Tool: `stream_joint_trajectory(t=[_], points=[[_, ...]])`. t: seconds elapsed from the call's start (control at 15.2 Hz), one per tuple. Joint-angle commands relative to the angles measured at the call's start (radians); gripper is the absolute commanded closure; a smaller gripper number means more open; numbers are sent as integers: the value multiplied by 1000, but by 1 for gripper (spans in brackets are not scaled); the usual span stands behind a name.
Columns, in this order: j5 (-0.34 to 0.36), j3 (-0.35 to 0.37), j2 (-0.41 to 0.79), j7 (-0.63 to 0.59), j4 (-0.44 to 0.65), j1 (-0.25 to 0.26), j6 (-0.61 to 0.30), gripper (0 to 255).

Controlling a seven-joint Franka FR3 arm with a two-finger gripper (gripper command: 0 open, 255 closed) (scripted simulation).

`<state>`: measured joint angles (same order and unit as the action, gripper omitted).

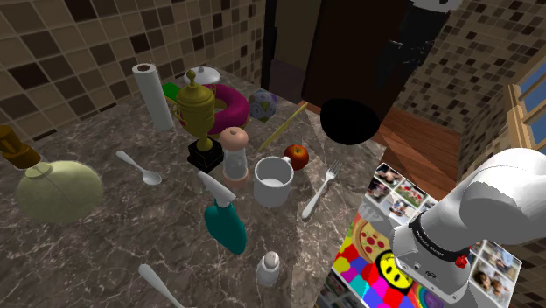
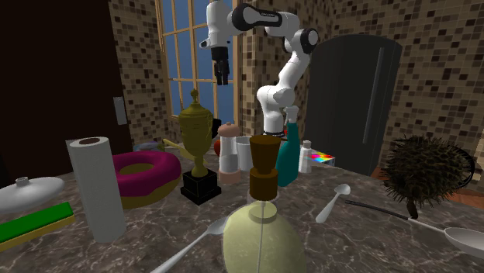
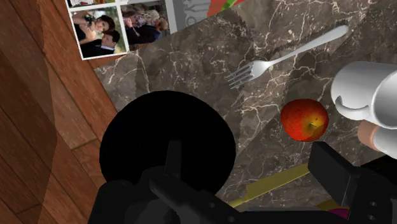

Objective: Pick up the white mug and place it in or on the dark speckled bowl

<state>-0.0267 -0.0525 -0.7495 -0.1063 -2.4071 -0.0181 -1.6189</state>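
Observation:
The white mug [image 1: 273,179] stands upright on the marble counter, next to a red apple [image 1: 297,156] and a fork [image 1: 319,192]. The dark bowl [image 1: 350,121] is a black round shape at the counter's far edge, beyond the apple. My black gripper [image 2: 222,74] hangs high above the counter, open and holding nothing. Looking down along the gripper [image 3: 245,156], the bowl [image 3: 159,140] lies right under the fingers. The mug [image 3: 369,95] is off to one side past the apple [image 3: 304,119], clear of the fingers.
A gold trophy [image 1: 199,114], a shaker [image 1: 234,153], a teal bottle [image 1: 226,223], a paper towel roll [image 1: 154,94], a pink ring [image 1: 229,105], spoons and a round flask [image 1: 57,188] crowd the counter. Wooden floor [image 3: 38,127] lies beyond the counter's edge by the bowl.

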Motion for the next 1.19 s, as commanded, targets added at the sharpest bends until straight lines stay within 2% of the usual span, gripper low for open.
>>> stream_joint_trajectory(t=[0.0, 0.53, 1.12], points=[[0, 0, 0, 0, 0, 0, 0, 0], [-104, 175, 58, -191, -73, 67, -146, 0], [-178, 374, 242, -406, -52, 125, -330, 0]])
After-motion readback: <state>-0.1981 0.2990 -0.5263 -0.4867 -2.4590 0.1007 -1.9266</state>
